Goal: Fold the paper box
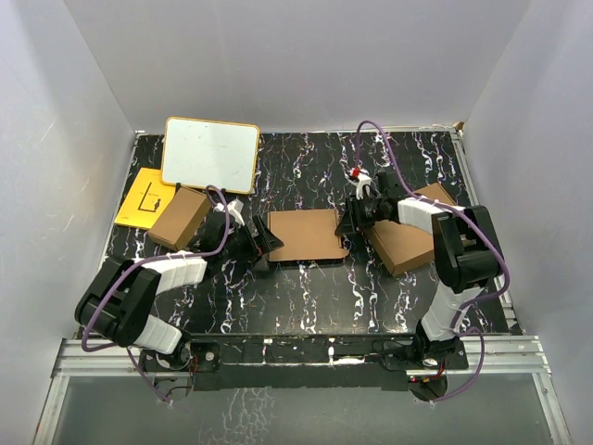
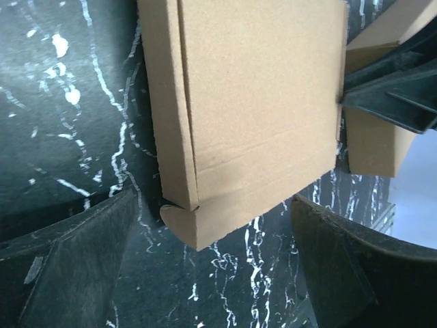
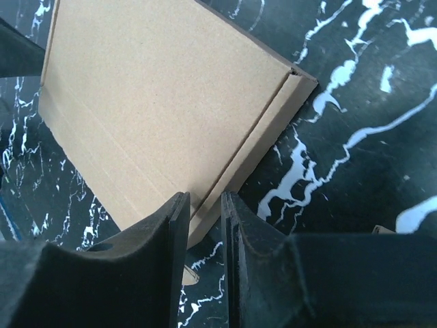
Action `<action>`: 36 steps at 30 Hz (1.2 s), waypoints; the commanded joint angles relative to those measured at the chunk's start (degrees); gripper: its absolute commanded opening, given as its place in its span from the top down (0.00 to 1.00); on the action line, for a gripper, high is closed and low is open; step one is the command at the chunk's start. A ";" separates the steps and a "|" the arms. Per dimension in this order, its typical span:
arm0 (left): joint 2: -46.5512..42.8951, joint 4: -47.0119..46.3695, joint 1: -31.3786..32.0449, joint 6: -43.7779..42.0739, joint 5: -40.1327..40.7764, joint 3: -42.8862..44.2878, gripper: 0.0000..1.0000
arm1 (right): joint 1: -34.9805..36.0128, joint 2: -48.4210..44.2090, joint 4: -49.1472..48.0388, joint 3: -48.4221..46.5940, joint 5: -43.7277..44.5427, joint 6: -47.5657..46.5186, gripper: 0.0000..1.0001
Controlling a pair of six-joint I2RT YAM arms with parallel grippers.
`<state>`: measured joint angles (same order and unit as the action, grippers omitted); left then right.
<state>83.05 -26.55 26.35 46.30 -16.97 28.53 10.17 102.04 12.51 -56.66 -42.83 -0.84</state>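
Observation:
The paper box (image 1: 306, 234) lies flat and closed in the middle of the table, its brown lid facing up. My left gripper (image 1: 263, 243) is at its left edge. In the left wrist view the gripper (image 2: 212, 273) is open wide, and a rounded corner of the box (image 2: 252, 116) sits between and just beyond the fingers. My right gripper (image 1: 352, 221) is at the box's right edge. In the right wrist view its jaws (image 3: 205, 205) are almost together with a narrow slit. They sit over the side wall of the box (image 3: 157, 96), with no cardboard clearly pinched.
A larger brown box (image 1: 408, 239) lies right of the right gripper. A smaller chunky brown box (image 1: 181, 218) stands left of the left gripper. A whiteboard (image 1: 211, 155) and a yellow sheet (image 1: 144, 197) are at the back left. White walls enclose the table.

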 commanded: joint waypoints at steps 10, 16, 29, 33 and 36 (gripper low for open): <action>-3.51 0.53 -1.28 -0.53 5.16 -2.60 0.07 | 1.59 8.55 0.93 -4.53 -6.77 1.98 0.70; -2.08 -4.01 -3.58 2.68 2.57 -2.89 0.08 | 1.59 7.84 1.89 -4.56 -6.01 0.41 0.76; -7.95 -1.86 -4.70 1.07 3.78 -3.44 0.09 | 2.54 -0.55 3.63 -10.53 -0.05 -5.69 0.52; -8.91 -1.25 -5.03 1.07 3.53 -3.83 0.09 | 2.49 4.54 7.10 -15.40 0.52 -5.90 0.54; -10.49 -0.47 -5.22 1.16 3.76 -4.32 0.09 | 2.53 5.59 9.01 -14.59 3.99 -8.03 0.69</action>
<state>75.90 -28.38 21.67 48.18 -13.80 25.32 12.75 106.13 19.09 -70.02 -43.00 -5.93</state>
